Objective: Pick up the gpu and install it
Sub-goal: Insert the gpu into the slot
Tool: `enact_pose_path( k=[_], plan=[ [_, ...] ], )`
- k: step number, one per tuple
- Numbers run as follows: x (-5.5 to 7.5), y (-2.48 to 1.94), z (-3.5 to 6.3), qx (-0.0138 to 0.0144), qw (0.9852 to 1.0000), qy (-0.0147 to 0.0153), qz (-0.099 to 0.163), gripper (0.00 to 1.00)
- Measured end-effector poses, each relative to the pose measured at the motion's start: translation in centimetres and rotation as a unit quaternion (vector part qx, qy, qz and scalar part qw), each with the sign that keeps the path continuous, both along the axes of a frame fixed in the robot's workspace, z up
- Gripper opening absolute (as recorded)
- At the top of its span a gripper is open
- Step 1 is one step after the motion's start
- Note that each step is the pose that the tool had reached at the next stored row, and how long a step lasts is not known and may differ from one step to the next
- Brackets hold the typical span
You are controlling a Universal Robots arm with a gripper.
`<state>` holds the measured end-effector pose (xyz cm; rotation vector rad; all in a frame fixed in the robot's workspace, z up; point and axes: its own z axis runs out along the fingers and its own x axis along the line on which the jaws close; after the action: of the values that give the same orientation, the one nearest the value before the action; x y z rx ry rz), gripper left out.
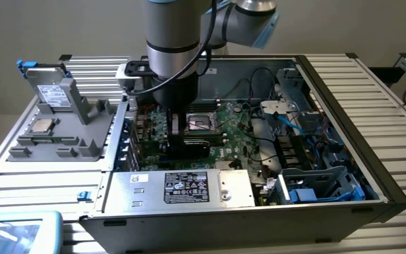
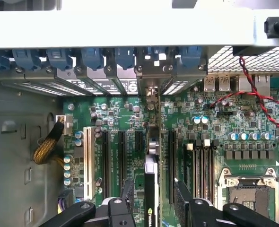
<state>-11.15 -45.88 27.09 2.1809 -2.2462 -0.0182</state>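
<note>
A: Status?

B: I have the end effector [image 2: 151,208] down inside the open grey metal computer case [image 1: 344,95], over the green motherboard [image 2: 224,123]. Its black fingers [image 2: 125,189] are part open around the gpu [image 2: 150,189], a thin black card I see edge-on, standing upright between them.

A: Where does the card sit against the board?

B: It runs in line with the long black expansion slots [image 2: 122,161], and its far end points at the silver bracket openings [image 2: 151,87] in the rear wall of the case, under the row of blue retention clips [image 2: 125,56]. I cannot tell whether its lower edge is in a slot or only above it.

A: What else is near?

B: The silver square processor socket [image 2: 250,196] is beside the fingers. In the exterior view the arm [image 1: 178,58] comes straight down into the middle of the case. The case rests on the slatted aluminium bench [image 1: 372,84]. Toward the bench's edge at the exterior view's left stands a grey moulded fixture [image 1: 69,132] carrying a small square silver processor chip [image 1: 43,125].
</note>
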Motion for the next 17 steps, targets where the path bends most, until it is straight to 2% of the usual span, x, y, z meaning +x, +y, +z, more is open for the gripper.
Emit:
enact_pose_path(
  k=[6, 8, 9, 11, 12, 14, 17],
  plan=[
    [0.0, 0.0, 0.65, -0.0004, 1.0, 0.0006, 0.0, 0.45],
    [0.01, 0.01, 0.75, -0.0008, 1.0, 0.0006, 0.0, 0.33],
    [0.01, 0.02, 0.78, -0.001, 1.0, 0.0007, 0.0, 0.33],
    [0.01, 0.01, 0.82, -0.0014, 1.0, 0.0009, 0.0, 0.21],
    [0.0, 0.02, 0.83, -0.0013, 1.0, 0.0009, 0.0, 0.21],
    [0.0, 0.02, 0.84, -0.0014, 1.0, 0.001, 0.0, 0.12],
    [0.0, 0.02, 0.84, -0.0014, 1.0, 0.001, 0.0, 0.12]
  ],
)
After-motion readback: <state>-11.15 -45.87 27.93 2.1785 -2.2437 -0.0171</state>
